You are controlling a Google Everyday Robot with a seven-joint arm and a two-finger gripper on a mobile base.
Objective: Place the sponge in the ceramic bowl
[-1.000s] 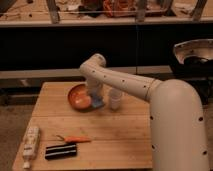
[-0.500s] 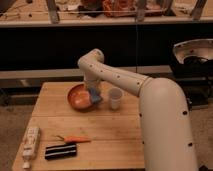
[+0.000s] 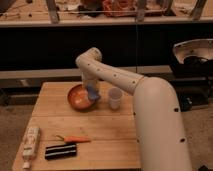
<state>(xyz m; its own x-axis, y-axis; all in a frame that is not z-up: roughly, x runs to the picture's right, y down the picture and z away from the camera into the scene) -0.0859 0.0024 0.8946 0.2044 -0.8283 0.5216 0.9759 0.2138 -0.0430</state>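
Tool [image 3: 92,89] hangs at the end of the white arm [image 3: 116,76], which sweeps in from 5 o'clock and bends down over the far middle of the worktop [image 3: 107,131]. It is closed on the sponge [image 3: 93,94], whose light-blue body shows right at its tip, so the sponge and the tool are touching, with the sponge directly under the tool at its 6 o'clock.

Both sit above the 3 o'clock edge of the bowl [image 3: 77,98], the sponge overlapping the rim there. Whether the sponge touches the bowl cannot be told. The bowl's orange-brown inside shows bare toward 9 o'clock of the tool.

At 3 o'clock of the sponge, just beside it but apart, stands the white cup [image 3: 115,98], upright.

Nearer the front of the worktop, well apart from the tool toward 6 o'clock, lies a carrot [image 3: 76,139]. A black block [image 3: 61,151] lies at the carrot's 7 o'clock, and a white tube [image 3: 31,142] lies at the block's 9 o'clock, near the worktop's left edge.
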